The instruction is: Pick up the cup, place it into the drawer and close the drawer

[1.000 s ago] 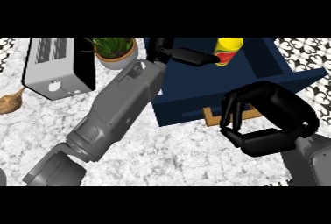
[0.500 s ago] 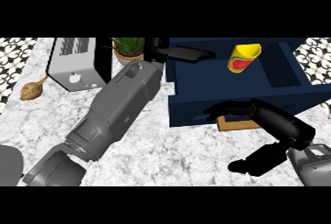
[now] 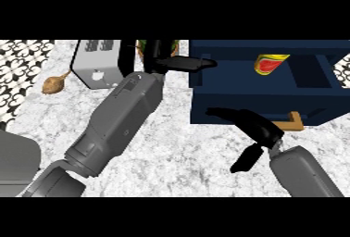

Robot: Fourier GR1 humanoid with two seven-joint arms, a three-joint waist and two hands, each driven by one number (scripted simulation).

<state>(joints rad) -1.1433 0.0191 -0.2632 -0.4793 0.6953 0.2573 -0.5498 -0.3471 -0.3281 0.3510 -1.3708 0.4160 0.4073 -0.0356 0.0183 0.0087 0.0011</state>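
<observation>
The marble counter [image 3: 178, 152] fills the view, and the dark blue drawer [image 3: 273, 99] is the largest thing on it, open at about two o'clock with its front wall toward the robot. Inside it, toward one o'clock, lies the cup [image 3: 270, 64], red and yellow, tipped on its side against the drawer's floor. A wooden handle [image 3: 294, 121] juts from the drawer's front at about three o'clock.

The left forearm runs from seven o'clock up to twelve, where the left hand [image 3: 179, 62] sits over the drawer's left rim, fingers extended toward the cup but apart from it, grasping nothing. The right hand [image 3: 252, 124] comes in from five o'clock; its fingers are curved, tips against the drawer's front wall just left of the handle, thumb hanging down and nothing held.

At eleven o'clock stands a grey toaster [image 3: 99, 62] with slots on top. Between it and the drawer, a potted plant [image 3: 143, 46] is mostly hidden behind the left hand. A small brown object [image 3: 54, 84] lies at ten o'clock beside the toaster.
</observation>
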